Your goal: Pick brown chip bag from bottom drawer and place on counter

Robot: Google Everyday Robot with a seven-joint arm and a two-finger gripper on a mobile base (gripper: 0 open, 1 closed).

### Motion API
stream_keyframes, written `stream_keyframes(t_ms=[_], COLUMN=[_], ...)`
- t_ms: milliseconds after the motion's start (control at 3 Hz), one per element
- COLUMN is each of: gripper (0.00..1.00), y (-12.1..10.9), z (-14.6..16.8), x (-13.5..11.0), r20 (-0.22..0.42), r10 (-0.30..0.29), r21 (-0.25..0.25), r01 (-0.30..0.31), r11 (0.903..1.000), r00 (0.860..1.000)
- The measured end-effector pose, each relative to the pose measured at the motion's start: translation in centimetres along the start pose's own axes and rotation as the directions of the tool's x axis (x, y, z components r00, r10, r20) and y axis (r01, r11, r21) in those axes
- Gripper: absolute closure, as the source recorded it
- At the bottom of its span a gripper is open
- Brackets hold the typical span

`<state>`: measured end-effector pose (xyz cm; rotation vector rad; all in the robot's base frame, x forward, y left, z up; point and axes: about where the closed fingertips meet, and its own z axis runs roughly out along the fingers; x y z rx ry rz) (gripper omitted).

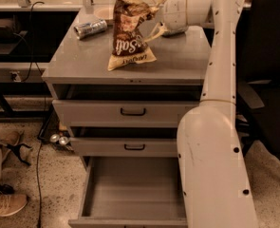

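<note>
The brown chip bag point(130, 32) stands upright on the counter point(182, 56), its bottom edge resting on the grey top near the front middle. My gripper point(147, 16) reaches in from the right at the bag's upper right edge. Its two pale fingers are spread apart, one by the bag's top corner and one lower at its side. The bottom drawer point(130, 189) is pulled out below and holds nothing that I can see. My white arm covers the drawer's right side.
A crushed silver can point(90, 28) lies at the counter's back left. Two shallower drawers with black handles point(133, 112) are partly open. Cans point(59, 139) and a cable lie on the floor at left, with a shoe point(6, 205). A black chair point(267, 56) stands at right.
</note>
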<state>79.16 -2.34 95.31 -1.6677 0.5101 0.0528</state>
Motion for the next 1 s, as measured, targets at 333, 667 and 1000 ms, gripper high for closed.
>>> stream_keyframes(t_ms=[333,667,1000], gripper=[0.0,0.0,0.0], y=[0.4,0.8,1.7], z=[0.1,-0.2,-2.6], x=[0.1,0.3,1.9], r20=[0.005,0.018,-0.022], r10=[0.016,0.046,0.091], r21=[-0.006,0.002,0.022], r01=[-0.016,-0.046,-0.091], r11=[0.9999,0.9989,0.9956], r00=[1.0,0.999,0.996])
